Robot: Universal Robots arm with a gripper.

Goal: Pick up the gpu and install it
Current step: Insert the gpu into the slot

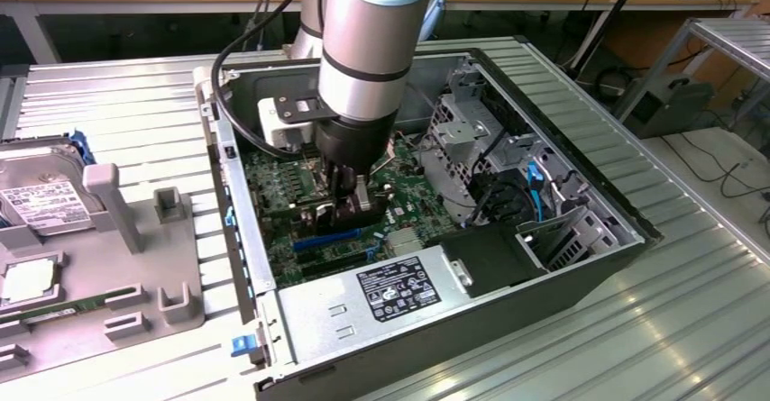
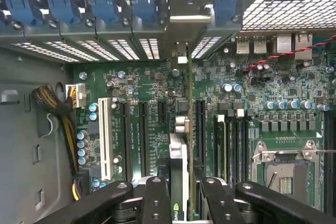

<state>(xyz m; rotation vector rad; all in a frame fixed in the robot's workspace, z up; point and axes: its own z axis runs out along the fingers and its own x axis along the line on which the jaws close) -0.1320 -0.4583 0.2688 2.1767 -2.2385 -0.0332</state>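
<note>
As the exterior view has it, the arm reaches down into the open case, which lies on its side on the table. The gripper is low over the motherboard, about mid-board. It sits just above the blue slot and well apart from the power supply at the case end nearest the camera. Something dark sits between the jaws. It is probably the gpu, but the arm's bulk hides most of it. The tray beside the case carries the hard drive.

Wrist view settles the grip. The fingers stand either side of the gpu and are clamped on it. The card is edge-on and upright, running from the gripper toward the case's rear wall. Its silver bracket is up at the rear openings. Black slots lie on the motherboard close to the card's line. Whether the connector edge is already in one or just above it, I cannot tell.

Step in hand, as judged: install, seating phase; the pick is done. The next move calls for the card edge square over its slot and the bracket in line with its rear opening. It then needs an even, straight push. A tilt would likely jam one end.
</note>
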